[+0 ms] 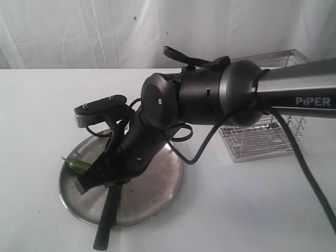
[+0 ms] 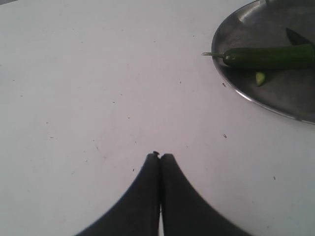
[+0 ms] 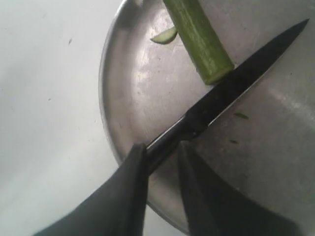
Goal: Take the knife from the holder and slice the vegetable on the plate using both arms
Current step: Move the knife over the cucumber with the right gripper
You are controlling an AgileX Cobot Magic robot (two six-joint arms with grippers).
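Observation:
The steel plate [image 1: 157, 194] lies at the front left of the table, and the green vegetable [image 1: 79, 166] rests at its left rim. My right gripper [image 3: 162, 145] reaches across over the plate and is slightly open above the knife's handle. The dark blade lies against the cut end of the vegetable [image 3: 199, 37], with one small slice [image 3: 164, 36] beside it. The black handle [image 1: 106, 220] sticks out past the plate's front rim. My left gripper [image 2: 160, 156] is shut on nothing over bare table, apart from the plate [image 2: 275, 98] and vegetable [image 2: 270, 55]. The wire holder [image 1: 262, 131] stands behind the right arm.
The silver PIPER section of the right arm [image 1: 294, 89] crosses in front of the holder, and its black cable [image 1: 310, 178] hangs down to the right. A white curtain [image 1: 79, 31] closes off the back of the white table [image 1: 247, 210].

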